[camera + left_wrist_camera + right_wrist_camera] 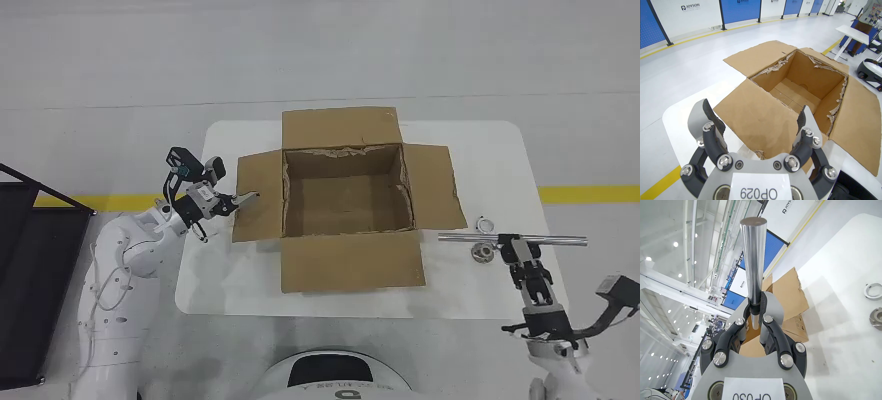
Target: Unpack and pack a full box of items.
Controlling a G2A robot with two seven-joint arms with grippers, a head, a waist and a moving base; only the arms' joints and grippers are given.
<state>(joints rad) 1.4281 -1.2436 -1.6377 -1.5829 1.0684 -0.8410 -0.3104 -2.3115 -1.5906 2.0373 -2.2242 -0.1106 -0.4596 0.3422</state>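
Note:
An open cardboard box [345, 190] [802, 85] [791, 294] sits mid-table with all flaps spread and its inside bare. My left gripper [243, 198] [755, 113] is open, hovering over the box's left flap. My right gripper [512, 243] [755, 308] is shut on a long shiny metal rod [510, 238] [753, 256], held level above the table to the right of the box. Two metal rings lie on the table near the rod: a bright one [486, 223] [873, 291] and a darker one [481, 251] [876, 318].
The white table [230, 290] has free room in front of the box and at its far right. A black rack [30, 260] stands on the floor to the left of the table.

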